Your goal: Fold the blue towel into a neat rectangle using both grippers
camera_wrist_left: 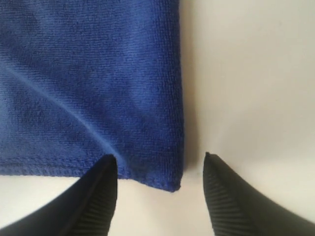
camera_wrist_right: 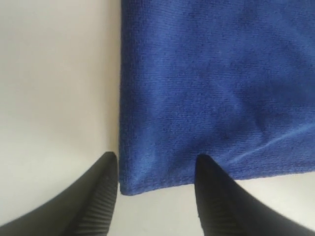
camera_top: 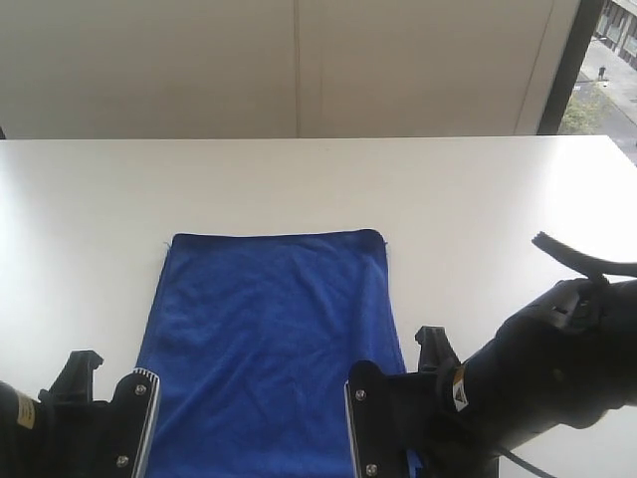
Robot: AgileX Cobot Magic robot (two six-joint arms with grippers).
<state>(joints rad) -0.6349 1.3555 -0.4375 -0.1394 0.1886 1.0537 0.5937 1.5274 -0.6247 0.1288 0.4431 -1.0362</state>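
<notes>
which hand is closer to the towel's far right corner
Right. The right hand is at the near right corner of the blue towel; the left hand at its near left.

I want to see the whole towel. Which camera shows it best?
The exterior view: the towel lies flat there, with almost all of it showing. Each wrist view shows just one corner of it, up close.

I count one towel (camera_top: 269,339) on one table (camera_top: 318,179) and two claws, a left claw (camera_wrist_left: 160,162) and a right claw (camera_wrist_right: 155,160), each with two black fingers (camera_wrist_left: 98,196) astride one towel corner.
</notes>
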